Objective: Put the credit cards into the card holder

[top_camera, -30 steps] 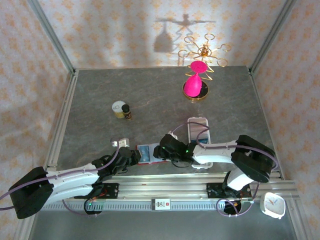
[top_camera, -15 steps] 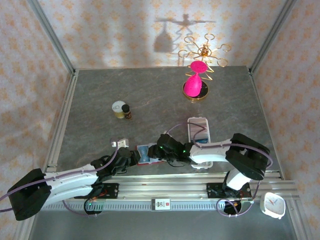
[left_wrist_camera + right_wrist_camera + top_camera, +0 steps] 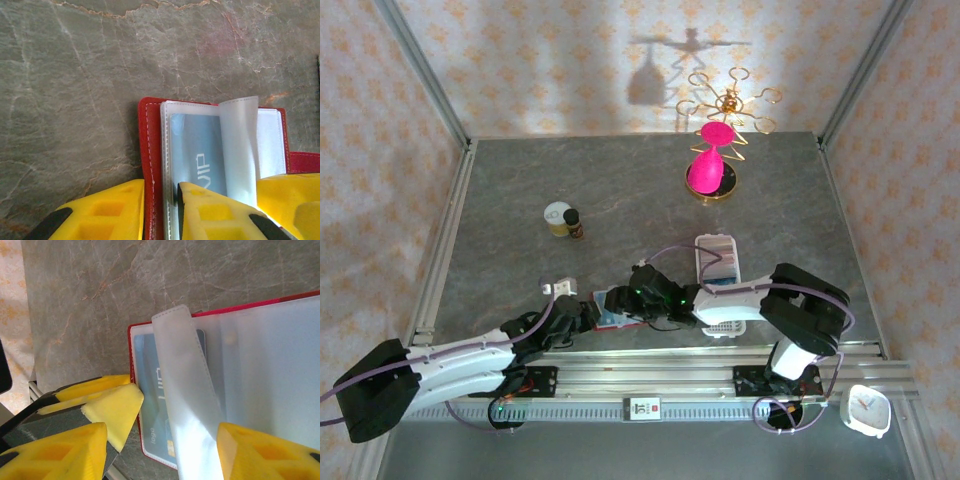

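Open card holder (image 3: 612,306) lies at the tabletop's (image 3: 620,190) near edge, mid-width, long axis along that edge. Blue credit card (image 3: 197,147) sits in a clear sleeve. Left gripper (image 3: 159,192) fingers narrow, over the red cover's edge. Right gripper (image 3: 160,440) fingers wide, astride a raised sleeve leaf (image 3: 185,390). Grey marbled surface, floral-papered walls (image 3: 550,60).

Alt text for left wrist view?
An open red leather-look wallet lies on a grey marbled table, its edge between the left arm's parted yellow fingers. A pale blue VIP card sits in a clear plastic sleeve; one sleeve leaf curls up.
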Motion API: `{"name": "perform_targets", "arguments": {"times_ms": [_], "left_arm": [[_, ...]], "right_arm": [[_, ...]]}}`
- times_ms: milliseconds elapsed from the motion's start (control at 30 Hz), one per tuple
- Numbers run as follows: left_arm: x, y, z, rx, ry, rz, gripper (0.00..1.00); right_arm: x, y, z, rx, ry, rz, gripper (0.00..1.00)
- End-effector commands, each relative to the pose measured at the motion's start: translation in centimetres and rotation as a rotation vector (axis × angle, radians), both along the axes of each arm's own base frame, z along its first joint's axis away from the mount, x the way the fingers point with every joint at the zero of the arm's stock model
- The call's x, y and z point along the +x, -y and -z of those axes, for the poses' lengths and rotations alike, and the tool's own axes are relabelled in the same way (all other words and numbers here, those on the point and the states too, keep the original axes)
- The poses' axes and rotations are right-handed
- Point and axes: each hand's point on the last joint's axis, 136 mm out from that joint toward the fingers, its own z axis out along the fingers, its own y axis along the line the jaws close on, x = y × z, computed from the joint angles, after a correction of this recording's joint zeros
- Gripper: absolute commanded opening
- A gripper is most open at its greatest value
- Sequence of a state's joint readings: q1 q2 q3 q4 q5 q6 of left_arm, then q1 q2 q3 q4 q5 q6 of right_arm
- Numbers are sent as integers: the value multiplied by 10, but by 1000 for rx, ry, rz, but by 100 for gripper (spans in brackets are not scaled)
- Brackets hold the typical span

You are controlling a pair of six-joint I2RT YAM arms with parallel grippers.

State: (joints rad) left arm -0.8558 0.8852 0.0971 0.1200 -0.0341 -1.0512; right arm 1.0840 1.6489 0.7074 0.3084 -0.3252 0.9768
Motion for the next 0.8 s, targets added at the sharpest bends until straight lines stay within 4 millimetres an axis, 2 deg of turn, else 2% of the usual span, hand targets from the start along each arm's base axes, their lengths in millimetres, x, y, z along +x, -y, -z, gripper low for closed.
{"name": "perform_targets", "arguments": {"times_ms": [0, 167, 467, 567, 767], "left_arm": [[-12, -15, 18, 56, -55, -22, 27], [-10, -22, 16, 50, -38, -62, 29], [-4, -49, 3, 77, 6, -209, 45], [-2, -56, -3, 75, 28, -245, 46], [0, -66, -12, 63, 56, -300, 48]], "right_arm": [[3, -20, -17, 89, 5, -9, 59], [3, -31, -29, 165, 5, -16, 59], [1, -47, -37, 251, -11, -37, 59], [1, -52, -43, 292, -14, -44, 59], [3, -74, -84, 447, 20, -88, 59]]}}
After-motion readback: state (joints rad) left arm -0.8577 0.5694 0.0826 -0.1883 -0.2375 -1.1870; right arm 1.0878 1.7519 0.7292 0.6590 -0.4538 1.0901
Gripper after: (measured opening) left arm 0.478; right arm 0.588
